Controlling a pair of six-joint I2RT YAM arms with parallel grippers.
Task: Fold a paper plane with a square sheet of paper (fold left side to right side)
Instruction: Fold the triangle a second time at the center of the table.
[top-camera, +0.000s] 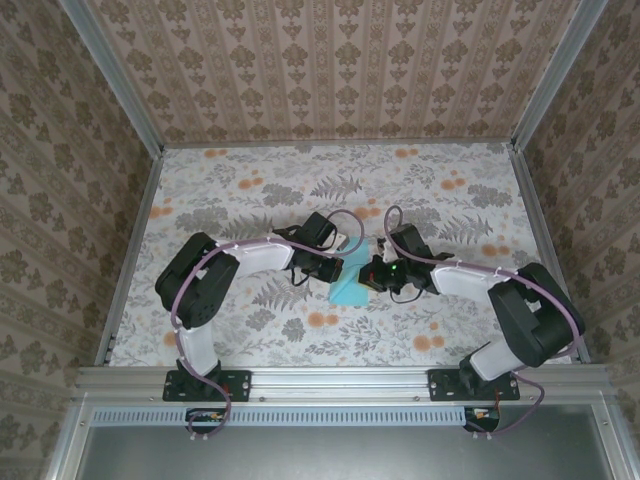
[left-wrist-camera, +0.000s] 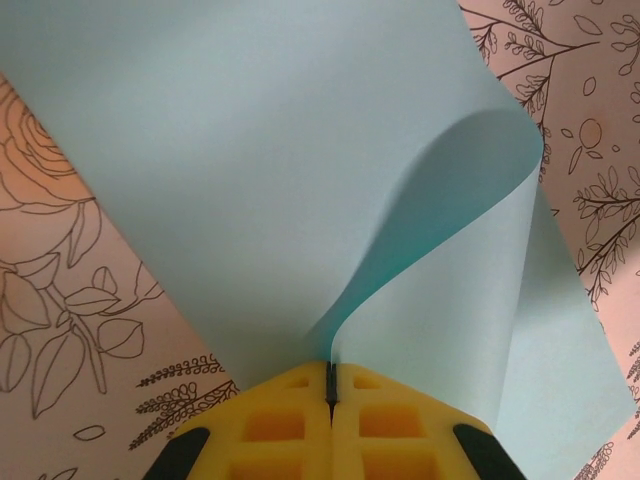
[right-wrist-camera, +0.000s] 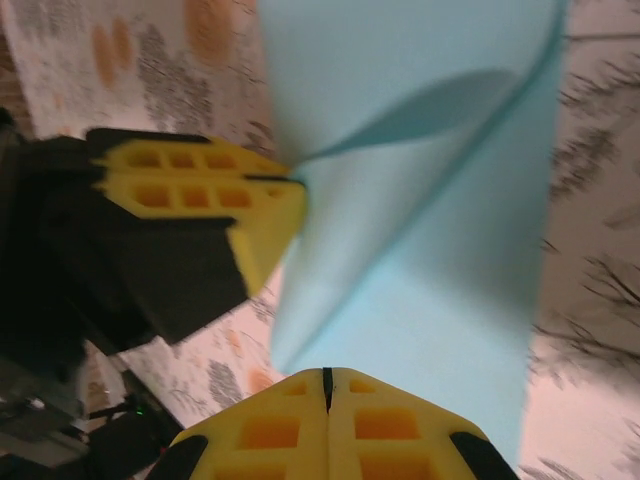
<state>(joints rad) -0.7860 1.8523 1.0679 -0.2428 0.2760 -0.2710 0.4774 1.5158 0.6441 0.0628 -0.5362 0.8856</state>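
The square sheet of paper is light blue and lies on the floral table between the two arms. In the left wrist view my left gripper is shut on one edge of the sheet, and the lifted part curls up and over to the right. Viewed by the right wrist, the left gripper pinches a raised flap of the sheet. My right gripper is shut at the sheet's near edge, with no paper visible in its slit. From above, the left gripper and right gripper nearly meet over the paper.
The floral tablecloth spreads on all sides of the sheet. Metal rails and patterned walls enclose the table. Both arms bend inward toward the middle, close to each other.
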